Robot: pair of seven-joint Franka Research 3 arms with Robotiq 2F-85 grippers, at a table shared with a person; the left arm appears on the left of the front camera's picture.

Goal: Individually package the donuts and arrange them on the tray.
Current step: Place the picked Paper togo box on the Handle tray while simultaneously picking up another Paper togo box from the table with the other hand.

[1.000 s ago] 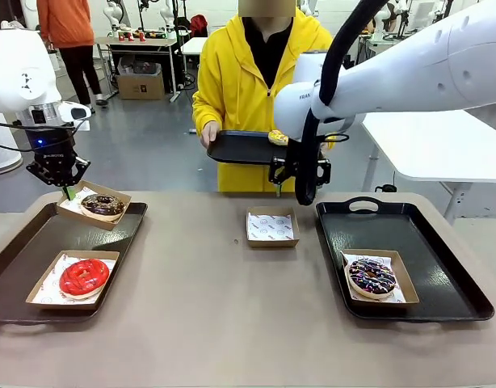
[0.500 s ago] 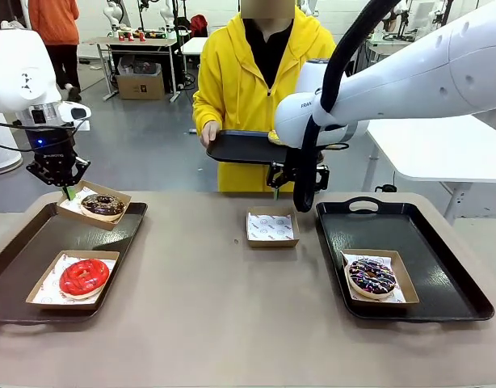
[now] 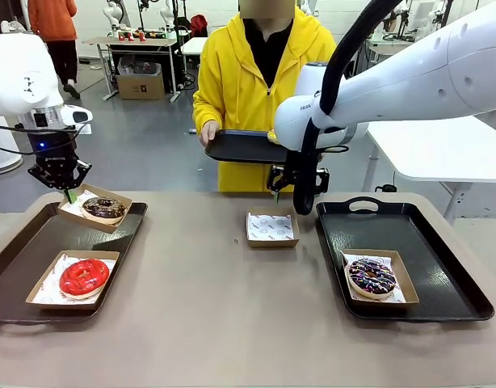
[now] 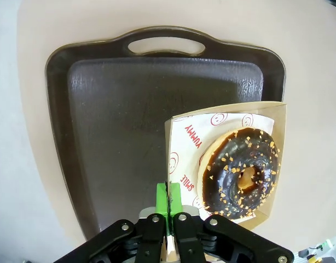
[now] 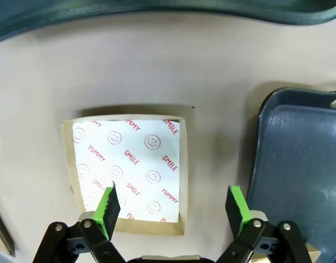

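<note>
Since a second ago the right gripper has edged a little toward the robot's side and now covers most of the yellow-glazed ring donut on the black plastic tray that the person in the yellow coat holds up beyond the table's far edge. The left gripper has shifted only slightly.

The left gripper's green pads are pinched together on the rim of a paper-lined brown cardboard box. The box sits tilted at the far right corner of the dark rectangular tray on the table's left side. In it lies the dark chocolate ring donut with nut crumbs. In the left wrist view the box overhangs that tray's edge. Whether it touches the tray I cannot tell.

The glossy red ring donut lies in its own box near the same tray's near right corner.

The right gripper's jaws stand wide apart, holding nothing, above the right edge of an empty paper-lined cardboard box at the middle of the beige table. The dark-glazed donut with purple-white sprinkles rests boxed on the right-hand black tray, toward its near edge.
</note>
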